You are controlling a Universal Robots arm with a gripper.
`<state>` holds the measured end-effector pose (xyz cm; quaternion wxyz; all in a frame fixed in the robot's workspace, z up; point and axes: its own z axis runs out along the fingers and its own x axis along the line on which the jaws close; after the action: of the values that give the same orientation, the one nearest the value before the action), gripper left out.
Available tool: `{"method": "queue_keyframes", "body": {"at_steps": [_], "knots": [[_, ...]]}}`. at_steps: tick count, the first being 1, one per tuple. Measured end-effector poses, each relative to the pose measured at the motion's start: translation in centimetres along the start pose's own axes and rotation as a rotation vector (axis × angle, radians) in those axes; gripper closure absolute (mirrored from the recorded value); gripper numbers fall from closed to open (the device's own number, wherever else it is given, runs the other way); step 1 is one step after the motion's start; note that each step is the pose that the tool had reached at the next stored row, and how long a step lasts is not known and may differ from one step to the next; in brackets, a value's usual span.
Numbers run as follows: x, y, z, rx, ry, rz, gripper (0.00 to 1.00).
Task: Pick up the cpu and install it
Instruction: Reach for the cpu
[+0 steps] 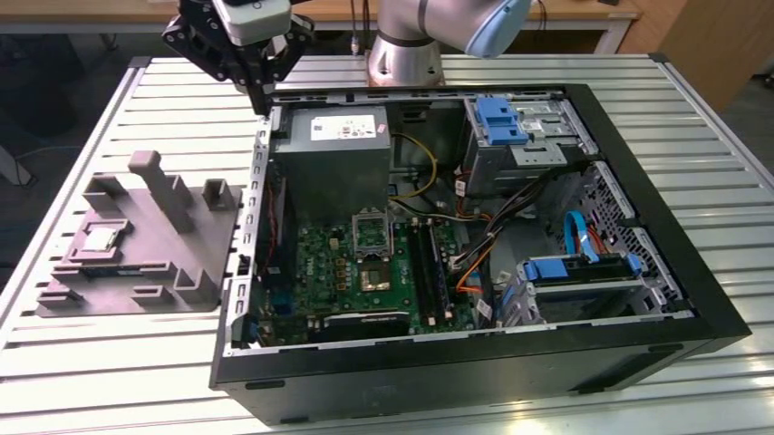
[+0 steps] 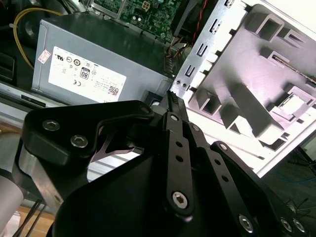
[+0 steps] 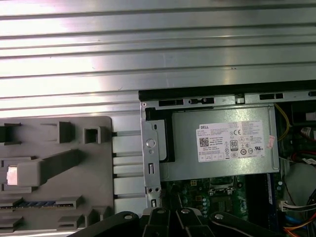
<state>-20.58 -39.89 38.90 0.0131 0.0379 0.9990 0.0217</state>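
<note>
The ribbed aluminium slat table (image 1: 121, 362) carries 1 open black steel computer case (image 1: 484, 372) lying on its side. Just beside it, on the exterior view's left, sits a large grey plastic tray with upright posts (image 1: 181, 245). Inside the case are a boxy grey metal power supply (image 1: 329, 154), a green motherboard (image 1: 326, 263) and its square metal-framed socket (image 1: 375, 270), which looks empty.

The black linkage-fingered gripper (image 1: 259, 104) hangs above the case's corner by the power supply. Its 2 fingers are pressed together with nothing between them.

The cpu (image 1: 100, 238), a thin, flat square chip with a pale silvery top, lies flat in a raised pocket of the tray. It also appears in the second wrist view (image 2: 291, 104). It is well apart from the gripper and untouched.

It is probably very light and rigid, with a smooth metal top that gives little friction. Its underside contacts are likely delicate. The safest hold is by 2 opposite edges, kept level and squeezed gently. The pocket walls stand close around it, so finger room looks tight.
</note>
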Motion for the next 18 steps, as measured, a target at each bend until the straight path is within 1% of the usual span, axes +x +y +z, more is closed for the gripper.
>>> {"method": "queue_keyframes", "body": {"at_steps": [16, 18], "knots": [[0.27, -0.02, 0.03, 0.0000, 0.0000, 0.000, 0.89], [0.49, -0.04, 0.07, 0.0000, 0.0000, 0.000, 0.89]]}}
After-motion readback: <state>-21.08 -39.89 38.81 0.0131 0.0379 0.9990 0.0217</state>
